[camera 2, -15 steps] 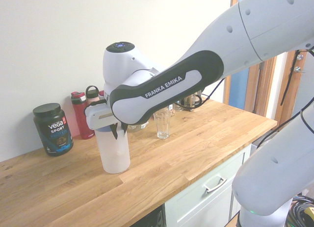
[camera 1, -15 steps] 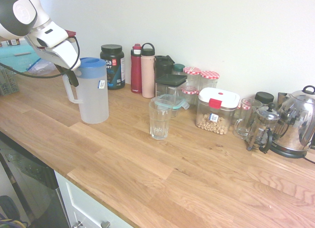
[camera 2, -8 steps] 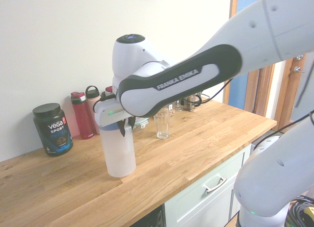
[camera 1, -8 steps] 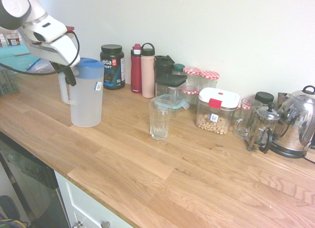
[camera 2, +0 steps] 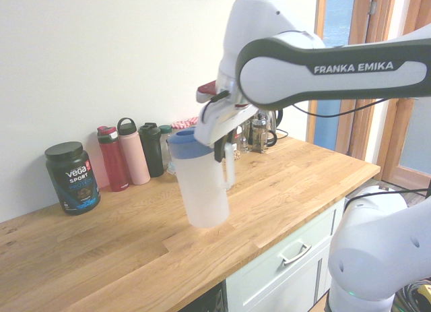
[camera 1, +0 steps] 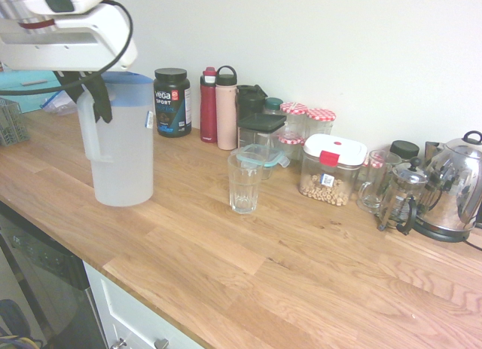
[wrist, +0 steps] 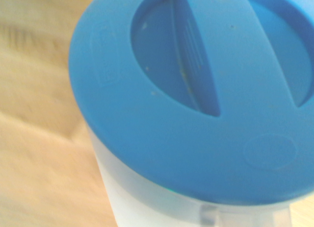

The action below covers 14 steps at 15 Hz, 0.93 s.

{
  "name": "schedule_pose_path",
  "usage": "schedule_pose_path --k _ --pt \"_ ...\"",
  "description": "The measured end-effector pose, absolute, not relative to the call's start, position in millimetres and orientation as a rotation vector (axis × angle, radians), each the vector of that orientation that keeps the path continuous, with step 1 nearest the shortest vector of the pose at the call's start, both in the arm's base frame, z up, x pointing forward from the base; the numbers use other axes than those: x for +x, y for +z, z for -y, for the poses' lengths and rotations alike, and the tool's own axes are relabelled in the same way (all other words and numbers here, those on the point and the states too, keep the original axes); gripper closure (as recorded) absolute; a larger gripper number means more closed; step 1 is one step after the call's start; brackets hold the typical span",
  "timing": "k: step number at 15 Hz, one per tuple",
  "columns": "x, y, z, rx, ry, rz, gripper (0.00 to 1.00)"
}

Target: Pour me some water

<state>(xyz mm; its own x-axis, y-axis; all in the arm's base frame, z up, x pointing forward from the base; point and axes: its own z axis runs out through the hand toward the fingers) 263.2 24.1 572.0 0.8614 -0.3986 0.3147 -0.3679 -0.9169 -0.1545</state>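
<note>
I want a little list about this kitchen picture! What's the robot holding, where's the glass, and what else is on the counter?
holding: the gripper is shut on the handle of the pitcher
pitcher lid: blue lid, on
pitcher position: lifted, tilted a little
glass: drinking glass standing upright on the wooden counter, apart from the pitcher
water in glass: cannot tell
by the wall: bottles, jars, a kettle

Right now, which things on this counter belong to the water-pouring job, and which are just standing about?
Part of the job:
- pitcher with blue lid, gripped by the hand
- empty glass

Just standing about:
- black tub
- red bottle, pink bottle
- checked-lid jars
- food container
- French press
- kettle
</note>
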Motion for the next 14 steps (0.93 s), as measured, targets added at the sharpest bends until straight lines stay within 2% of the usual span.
schedule_pose_path --k 3,7,14 --pt "267.5 556.0 68.8 -3.009 -0.409 -0.361 1.0" --pt "286.5 550.6 190.7 -2.98 -0.379 -0.039 1.0" --pt "339.3 570.4 247.1 -3.005 -0.358 0.172 1.0"
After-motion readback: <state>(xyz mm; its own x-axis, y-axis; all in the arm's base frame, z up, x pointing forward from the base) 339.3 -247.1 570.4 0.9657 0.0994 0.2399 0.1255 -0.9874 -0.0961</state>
